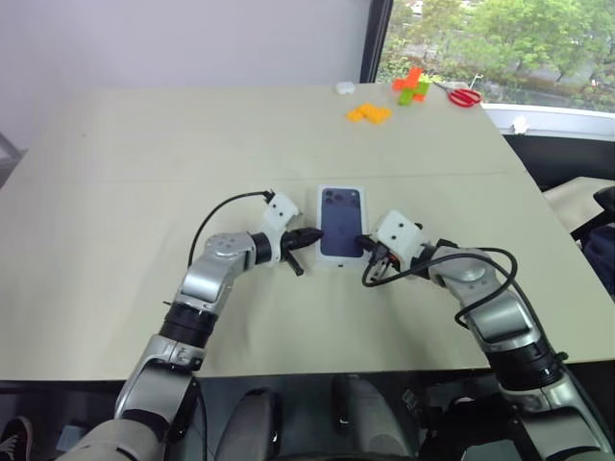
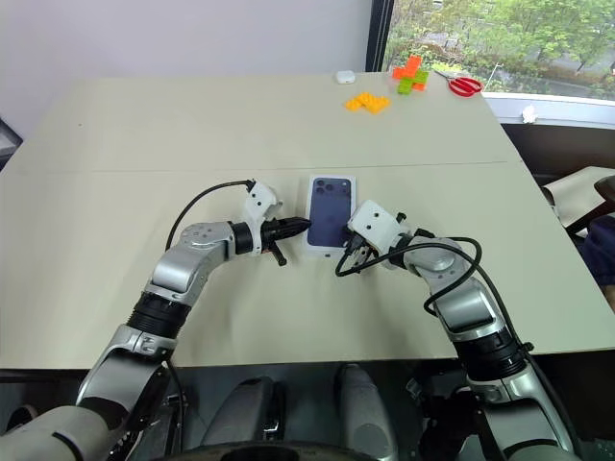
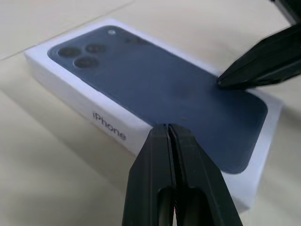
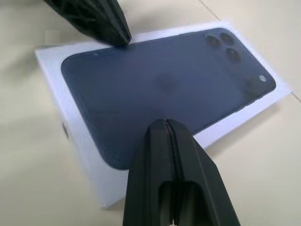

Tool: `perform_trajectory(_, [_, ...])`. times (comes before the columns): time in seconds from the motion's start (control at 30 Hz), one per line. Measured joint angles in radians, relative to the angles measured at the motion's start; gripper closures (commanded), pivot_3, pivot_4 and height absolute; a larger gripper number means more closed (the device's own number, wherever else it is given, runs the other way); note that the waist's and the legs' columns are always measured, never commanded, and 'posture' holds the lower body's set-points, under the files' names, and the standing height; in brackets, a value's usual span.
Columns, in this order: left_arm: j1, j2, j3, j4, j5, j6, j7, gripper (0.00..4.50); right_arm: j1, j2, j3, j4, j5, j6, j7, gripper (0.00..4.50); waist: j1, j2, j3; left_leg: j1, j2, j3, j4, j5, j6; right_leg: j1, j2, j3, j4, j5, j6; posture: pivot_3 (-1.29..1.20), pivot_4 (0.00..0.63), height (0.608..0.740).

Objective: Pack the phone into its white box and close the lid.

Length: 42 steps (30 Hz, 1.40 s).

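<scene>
1. We see the lid [image 1: 342,223], its printed dark blue phone picture facing up, seated squarely on the white box [image 3: 101,115] near the middle of the table [image 1: 115,192]; the phone itself is hidden, presumably inside.
2. Our left gripper [image 1: 309,237] has its fingers pressed together, empty, tips at the lid's left edge.
3. Our right gripper [image 1: 368,246] is likewise pinched closed and empty, tips at the lid's right edge.
4. We judge packing and closing essentially done; what may remain is a final press to seat the lid, then drawing both arms away.
</scene>
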<state>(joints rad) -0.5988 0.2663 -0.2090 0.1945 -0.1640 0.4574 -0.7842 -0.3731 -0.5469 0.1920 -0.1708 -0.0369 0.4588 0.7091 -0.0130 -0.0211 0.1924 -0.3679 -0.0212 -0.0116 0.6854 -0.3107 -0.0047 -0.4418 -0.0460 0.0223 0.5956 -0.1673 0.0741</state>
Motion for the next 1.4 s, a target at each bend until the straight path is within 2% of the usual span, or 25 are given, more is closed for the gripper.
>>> perform_trajectory(0.2, [-0.003,0.044,-0.031,-0.015,0.032,-0.030,-0.014,4.39,-0.007,-0.002,0.008,0.002,-0.009,-0.003,-0.004,4.50,-0.001,0.000,0.000,0.001,0.001,0.000,0.000,0.000,0.000,0.001,0.001,0.000,0.000,0.000,0.000,0.00,0.150,0.740])
perform_trajectory(0.4, [-0.018,0.037,0.041,0.040,0.021,-0.035,0.044,4.39,-0.053,-0.014,-0.022,0.075,-0.009,-0.012,-0.023,4.50,0.000,0.000,0.000,0.000,0.001,0.000,0.000,0.000,0.000,0.000,0.001,0.000,0.000,0.000,0.000,0.00,0.150,0.740])
perform_trajectory(0.53, [-0.060,-0.003,0.088,0.120,0.019,-0.064,0.088,4.39,-0.104,-0.001,-0.040,0.152,-0.011,-0.045,-0.054,4.50,0.001,0.000,0.000,-0.001,0.000,0.000,0.000,0.000,0.000,-0.001,0.000,0.000,0.000,0.000,0.000,0.00,0.150,0.740])
perform_trajectory(0.63, [-0.109,-0.067,0.111,0.193,0.010,-0.099,0.129,4.39,-0.143,0.025,-0.018,0.189,-0.020,-0.082,-0.058,4.50,0.002,0.000,0.000,-0.002,0.000,0.000,0.000,0.000,0.000,-0.001,0.000,0.000,0.000,0.000,0.000,0.00,0.150,0.740])
perform_trajectory(0.73, [-0.137,-0.082,0.148,0.193,-0.037,-0.096,0.131,4.39,-0.163,0.037,-0.017,0.193,-0.002,-0.093,-0.055,4.50,-0.001,0.000,0.000,-0.002,0.000,0.000,0.000,0.000,0.000,-0.002,0.000,0.000,0.000,0.000,0.000,0.00,0.150,0.740])
perform_trajectory(0.83, [-0.113,-0.022,0.175,0.136,-0.085,-0.077,0.071,3.55,-0.151,0.033,-0.082,0.169,0.107,-0.051,0.014,3.62,-0.006,0.000,0.000,-0.003,0.001,0.000,-0.002,0.000,0.000,-0.003,0.000,0.000,0.000,0.000,0.000,0.00,0.150,0.740])
perform_trajectory(0.93, [-0.033,0.078,0.214,0.027,-0.153,-0.031,-0.025,2.07,-0.119,0.009,-0.185,0.074,0.288,0.017,0.121,2.18,-0.004,0.001,0.001,-0.003,0.001,-0.002,-0.002,0.000,0.000,-0.004,0.000,-0.001,0.001,0.000,0.000,0.00,0.150,0.740])
perform_trajectory(1.07, [0.037,0.182,0.236,-0.046,-0.204,-0.007,-0.123,0.10,-0.079,-0.063,-0.233,0.010,0.375,0.021,0.208,0.17,0.003,0.000,0.001,-0.002,0.000,-0.002,-0.001,0.000,0.000,-0.002,-0.001,-0.001,0.000,0.000,0.000,0.00,0.150,0.740])
perform_trajectory(1.3, [0.165,0.415,0.333,-0.058,-0.243,-0.058,-0.286,0.04,0.014,-0.211,-0.329,0.008,0.436,0.013,0.308,0.07,-0.003,0.000,0.001,-0.002,0.002,0.000,0.000,0.000,0.000,-0.003,0.001,0.000,0.000,-0.001,0.000,0.00,0.150,0.740])
perform_trajectory(1.4, [0.210,0.487,0.375,-0.059,-0.251,-0.061,-0.327,0.04,0.051,-0.254,-0.372,0.007,0.463,0.017,0.334,0.07,-0.001,0.000,0.001,-0.002,0.002,0.001,-0.001,0.000,0.000,-0.003,0.001,-0.001,0.000,-0.001,0.000,0.00,0.150,0.740])
